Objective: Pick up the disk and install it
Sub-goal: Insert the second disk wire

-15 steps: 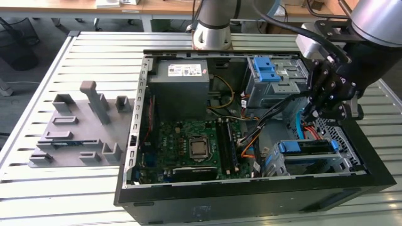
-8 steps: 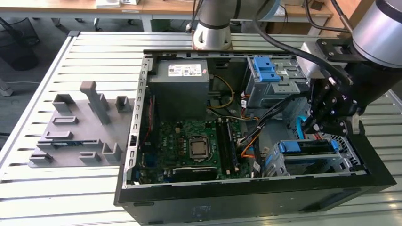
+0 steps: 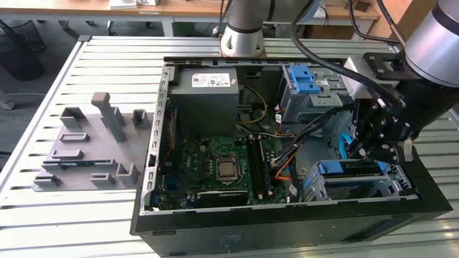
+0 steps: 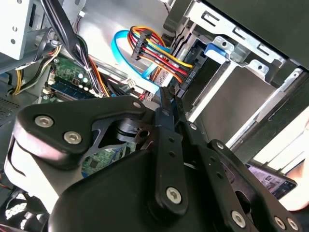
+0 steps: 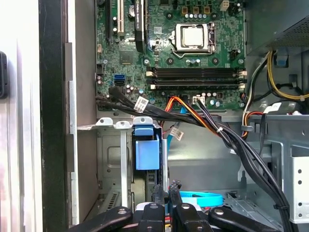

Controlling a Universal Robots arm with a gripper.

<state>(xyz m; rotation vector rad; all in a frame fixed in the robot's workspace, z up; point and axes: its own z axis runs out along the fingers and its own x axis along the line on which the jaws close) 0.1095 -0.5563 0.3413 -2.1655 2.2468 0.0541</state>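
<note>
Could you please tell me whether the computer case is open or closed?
Open: the computer case has no side panel on, and the motherboard lies exposed in the exterior view.

Disk [image 3: 356, 167] mostly hidden in cage [image 3: 358, 185]

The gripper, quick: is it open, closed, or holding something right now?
Gripper: most likely holding something thin, fingers nearly closed, inside the computer case near the bundle of colored cables.

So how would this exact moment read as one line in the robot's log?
gripper: inside computer case, nearly shut | position: above lower drive cage | disk: not identified
</note>
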